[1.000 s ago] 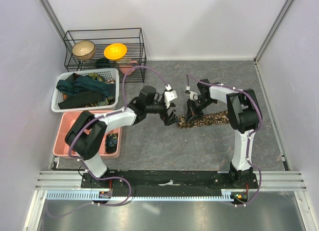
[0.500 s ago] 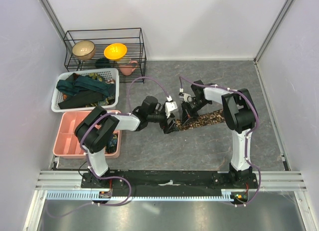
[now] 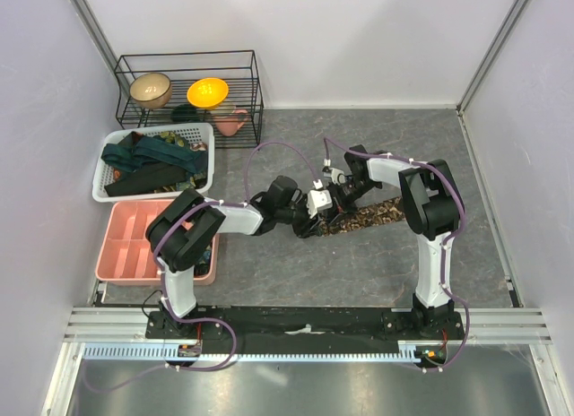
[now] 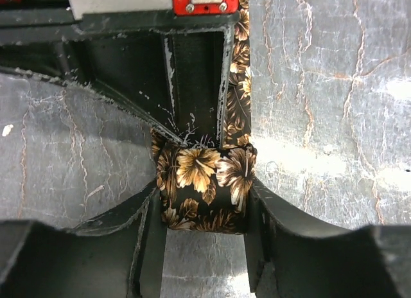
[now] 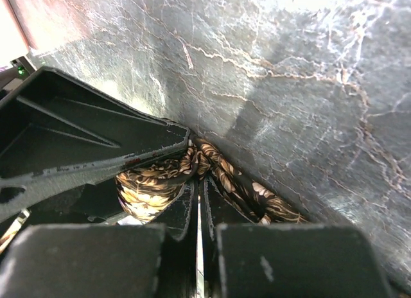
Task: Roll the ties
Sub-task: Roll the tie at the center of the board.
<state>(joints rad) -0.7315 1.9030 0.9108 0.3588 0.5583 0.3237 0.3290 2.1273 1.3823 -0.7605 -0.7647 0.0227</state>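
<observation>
The brown tie [image 3: 368, 215] lies near the middle of the table [image 3: 296, 273], a little nearer to the right edge. Its flat part runs toward the right edge, and its rolled end points to the left edge.

The left gripper [image 4: 204, 211] holds this rolled end: one finger touches each side of the small coil [image 4: 205, 176]. I think this hold keeps the roll tight so that it does not open.

The right gripper [image 5: 198, 208] has its fingers closed together, with only a thin line between them. Its tips stand just at the coil, on the flat strip. It is probably placed there to press the strip down and guide it. I cannot tell if any cloth is between its fingers.

The tie is dark brown with tan leaves and flowers. The coil has only a few turns, and most of the strip lies flat, so the rolling seems to be in an early part.

Dark ties [image 3: 148, 160] wait in the white basket [image 3: 212, 160] near the far left corner, and a pink tray [image 3: 121, 246] stands at the left edge.
</observation>
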